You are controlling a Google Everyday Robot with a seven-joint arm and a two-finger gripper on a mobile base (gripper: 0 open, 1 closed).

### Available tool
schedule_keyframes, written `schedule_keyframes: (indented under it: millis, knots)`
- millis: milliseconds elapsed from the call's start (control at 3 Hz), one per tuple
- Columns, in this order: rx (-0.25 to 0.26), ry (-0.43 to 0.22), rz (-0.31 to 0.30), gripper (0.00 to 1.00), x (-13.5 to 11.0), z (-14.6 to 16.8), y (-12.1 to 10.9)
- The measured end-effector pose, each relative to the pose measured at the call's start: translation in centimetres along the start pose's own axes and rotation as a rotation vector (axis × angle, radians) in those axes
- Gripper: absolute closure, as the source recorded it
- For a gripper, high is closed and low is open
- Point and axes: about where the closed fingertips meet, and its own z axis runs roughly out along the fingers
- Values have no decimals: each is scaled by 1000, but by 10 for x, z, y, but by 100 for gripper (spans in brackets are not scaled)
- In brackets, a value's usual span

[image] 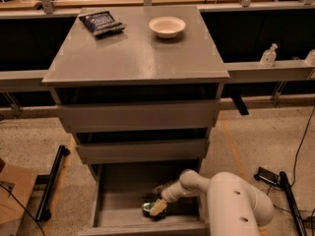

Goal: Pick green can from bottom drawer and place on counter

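The bottom drawer (115,198) is pulled open under two shut grey drawers. The green can (148,209) lies near the drawer's front, only partly visible, dark green with a shiny end. My gripper (157,208) reaches down into the drawer from the right on the white arm (231,200) and sits right at the can, with a pale fingertip (156,208) over it. The counter (138,48) is the grey cabinet top above.
A dark blue snack bag (101,22) and a white bowl (167,26) lie at the back of the counter. A bottle (268,55) stands on the right ledge. A black bar (51,183) lies on the floor at left, cables (295,171) at right.
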Motion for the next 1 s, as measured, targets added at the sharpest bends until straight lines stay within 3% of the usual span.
schedule_keyframes:
  millis: [667, 1000]
  knots:
    - [0, 0, 0, 88, -7, -7, 1]
    - [-32, -18, -10, 100, -17, -42, 18]
